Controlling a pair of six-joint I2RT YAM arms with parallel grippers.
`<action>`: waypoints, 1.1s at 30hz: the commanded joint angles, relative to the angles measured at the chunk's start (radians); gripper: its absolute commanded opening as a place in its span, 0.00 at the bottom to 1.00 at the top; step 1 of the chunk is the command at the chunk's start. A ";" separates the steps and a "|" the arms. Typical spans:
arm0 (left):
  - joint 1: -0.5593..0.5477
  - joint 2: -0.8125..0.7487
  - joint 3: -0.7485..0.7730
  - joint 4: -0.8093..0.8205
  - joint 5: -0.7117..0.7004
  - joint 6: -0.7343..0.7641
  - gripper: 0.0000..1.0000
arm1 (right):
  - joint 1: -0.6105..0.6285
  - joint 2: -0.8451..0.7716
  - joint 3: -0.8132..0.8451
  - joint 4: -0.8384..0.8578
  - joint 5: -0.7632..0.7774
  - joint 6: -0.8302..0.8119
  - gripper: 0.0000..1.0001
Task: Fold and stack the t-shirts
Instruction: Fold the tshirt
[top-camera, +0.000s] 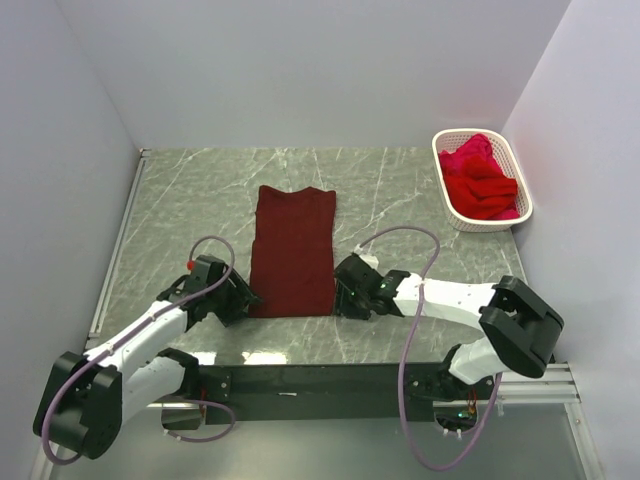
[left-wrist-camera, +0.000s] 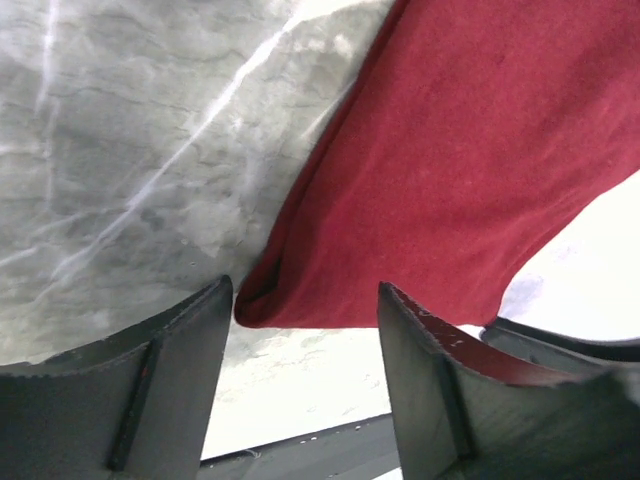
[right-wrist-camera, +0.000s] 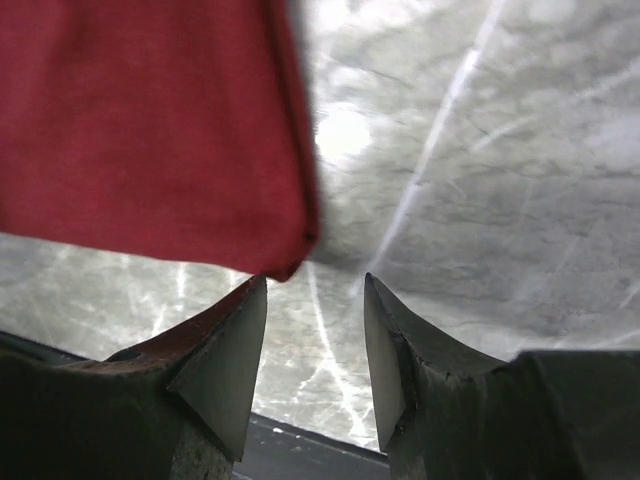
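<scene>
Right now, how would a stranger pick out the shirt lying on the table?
On the grey marble table, near its middle, lies a t-shirt folded into a long strip. It is dark maroon; the other shirts are brighter red, heaped in the white basket.

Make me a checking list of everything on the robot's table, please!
Surface: grey marbled table, white veins.
Job's things: dark maroon t-shirt lying flat mid-table, folded into a long strip; brighter red t-shirts heaped in the basket.
Clutter: white slotted basket at the far right corner.
Grippers: left fingers apart at the maroon shirt's near left corner; right fingers apart at its near right corner; neither pinches cloth.
Cables: purple cables looping off both arms.
Surroundings: plain pale walls on three sides.
</scene>
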 joint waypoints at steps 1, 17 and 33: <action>-0.001 0.020 -0.025 0.033 0.012 -0.009 0.64 | 0.002 0.016 -0.027 0.058 0.014 0.050 0.51; -0.010 0.033 -0.057 -0.013 -0.057 -0.031 0.33 | 0.005 0.083 -0.079 0.141 0.034 0.136 0.37; -0.084 -0.122 -0.002 -0.142 -0.025 -0.044 0.01 | 0.097 -0.182 -0.143 0.024 0.097 0.075 0.00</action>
